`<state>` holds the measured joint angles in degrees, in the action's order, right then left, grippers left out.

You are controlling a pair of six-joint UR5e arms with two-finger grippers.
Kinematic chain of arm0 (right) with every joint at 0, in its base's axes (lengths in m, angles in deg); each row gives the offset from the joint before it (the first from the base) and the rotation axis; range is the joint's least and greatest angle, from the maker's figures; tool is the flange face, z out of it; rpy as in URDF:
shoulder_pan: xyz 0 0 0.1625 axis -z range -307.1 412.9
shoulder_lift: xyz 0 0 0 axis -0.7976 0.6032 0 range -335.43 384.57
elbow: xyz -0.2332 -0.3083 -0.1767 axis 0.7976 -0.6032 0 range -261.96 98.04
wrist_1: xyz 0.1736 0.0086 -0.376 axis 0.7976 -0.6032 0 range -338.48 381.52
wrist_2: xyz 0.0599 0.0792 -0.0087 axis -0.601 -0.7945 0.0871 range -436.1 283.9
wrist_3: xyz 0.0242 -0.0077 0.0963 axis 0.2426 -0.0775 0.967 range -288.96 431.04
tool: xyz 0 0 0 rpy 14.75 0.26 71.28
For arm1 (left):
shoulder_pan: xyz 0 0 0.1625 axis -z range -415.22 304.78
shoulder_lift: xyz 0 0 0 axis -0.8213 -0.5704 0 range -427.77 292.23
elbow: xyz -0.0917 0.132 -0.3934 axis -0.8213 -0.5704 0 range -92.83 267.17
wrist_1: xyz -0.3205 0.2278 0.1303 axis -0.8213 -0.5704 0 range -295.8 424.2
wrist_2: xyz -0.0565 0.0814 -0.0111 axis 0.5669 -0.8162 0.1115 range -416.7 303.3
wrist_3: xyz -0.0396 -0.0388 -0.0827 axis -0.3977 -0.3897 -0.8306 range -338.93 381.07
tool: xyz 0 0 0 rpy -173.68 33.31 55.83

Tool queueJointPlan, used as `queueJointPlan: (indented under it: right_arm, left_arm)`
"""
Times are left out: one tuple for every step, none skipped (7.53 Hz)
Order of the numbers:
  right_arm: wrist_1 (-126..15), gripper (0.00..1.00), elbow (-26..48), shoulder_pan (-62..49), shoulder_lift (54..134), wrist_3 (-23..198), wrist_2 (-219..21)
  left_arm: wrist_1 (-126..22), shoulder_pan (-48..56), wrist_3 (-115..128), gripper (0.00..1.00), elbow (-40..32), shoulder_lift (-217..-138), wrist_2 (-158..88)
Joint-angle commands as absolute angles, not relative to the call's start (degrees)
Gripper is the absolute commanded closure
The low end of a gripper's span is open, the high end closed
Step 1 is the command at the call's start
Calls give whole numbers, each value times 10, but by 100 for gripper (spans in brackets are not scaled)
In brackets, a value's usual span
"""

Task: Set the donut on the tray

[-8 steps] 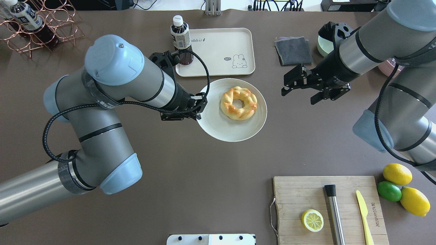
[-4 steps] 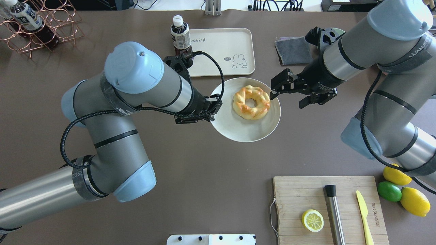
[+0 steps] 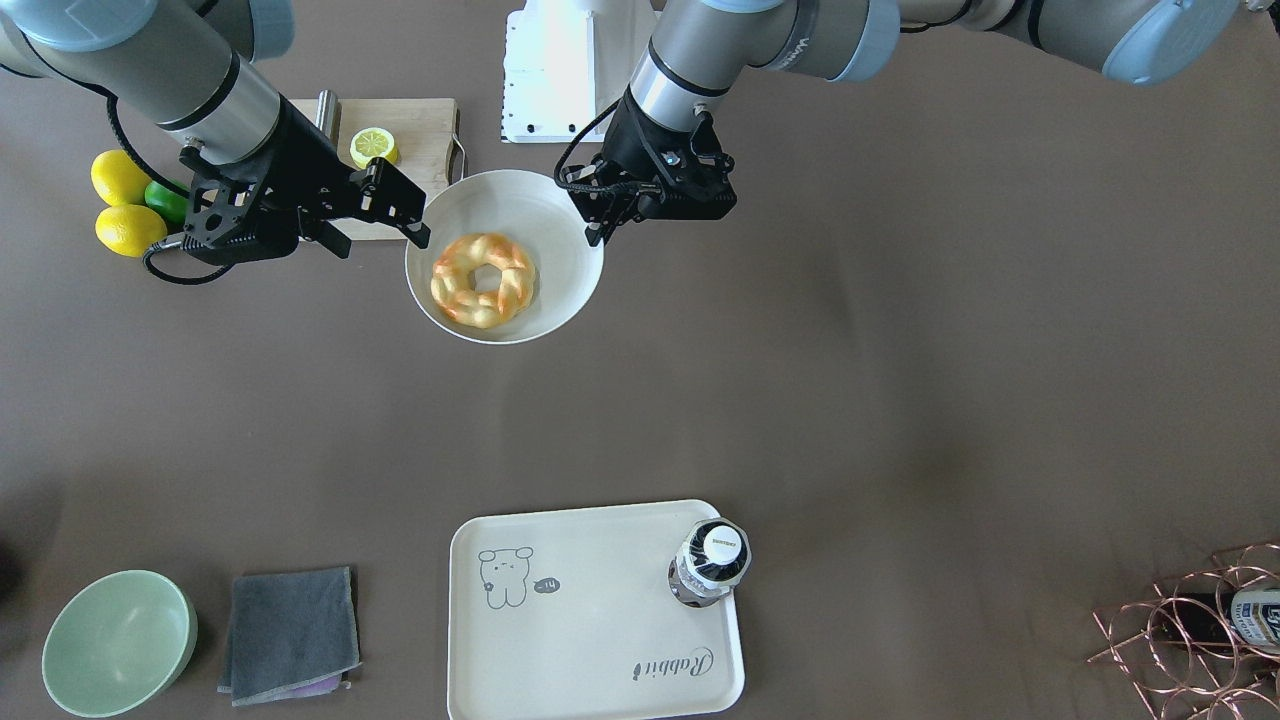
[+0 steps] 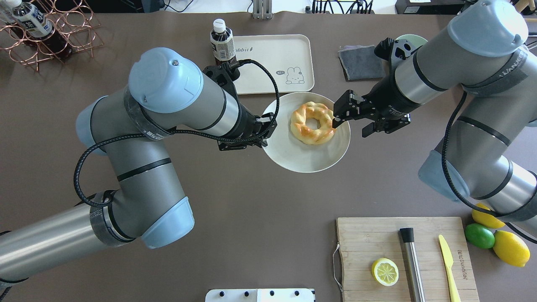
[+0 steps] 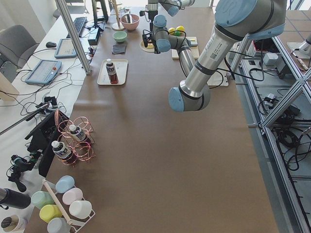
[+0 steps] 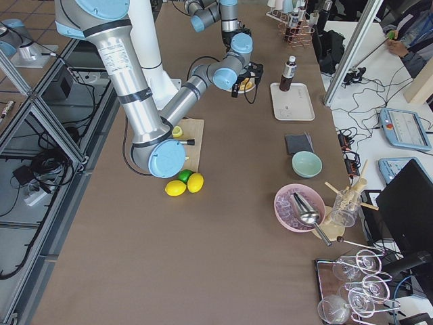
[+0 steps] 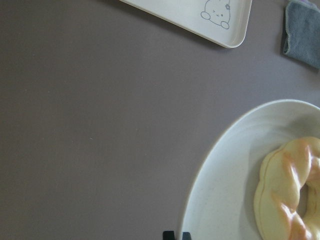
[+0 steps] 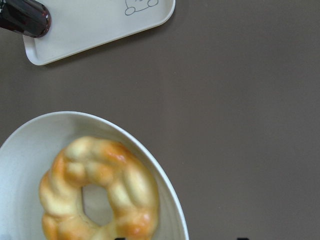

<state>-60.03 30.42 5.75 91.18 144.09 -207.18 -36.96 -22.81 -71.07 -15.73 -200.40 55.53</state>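
The braided golden donut [image 4: 313,123] lies on a round white plate [image 4: 293,155]. My left gripper [image 4: 263,131] is shut on the plate's left rim and holds it over the table; its closed fingertips [image 7: 175,235] show in the left wrist view. My right gripper [image 4: 350,126] is open, one finger at the donut's right edge. In the front view the donut [image 3: 483,280], left gripper [image 3: 597,218] and right gripper [image 3: 385,225] also show. The cream tray [image 4: 272,54] with the animal drawing lies behind the plate, with a bottle [image 4: 222,42] on its left corner.
A grey cloth [image 4: 361,63] and a green bowl [image 4: 413,40] lie right of the tray. A wooden cutting board [image 4: 369,239] at front right holds a lemon half [image 4: 384,271], a steel rod and a yellow knife. Lemons and a lime [image 4: 479,235] lie beside it. A copper bottle rack [image 4: 54,33] stands at far left.
My left gripper has carried the plate and donut to the right. My right gripper has moved left, from clear of the plate to the donut's right edge.
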Motion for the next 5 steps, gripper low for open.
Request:
queueJointPlan:
  right_arm:
    - [-577,25,305,59,922,1446,-2071]
    - [-574,31,305,64,922,1461,-2070]
    - [-562,38,304,71,922,1473,-2057]
    - [-557,44,304,73,922,1478,-2056]
    - [-556,56,305,73,922,1479,-2056]
  left_arm:
    - [-370,-217,-710,100,-156,-2005,556]
    - [-371,-216,-710,100,-156,-2004,555]
    - [-371,-216,-711,100,-156,-2005,555]
    - [-371,-213,-713,100,-156,-2005,556]
    - [-371,-213,-713,100,-156,-2007,555]
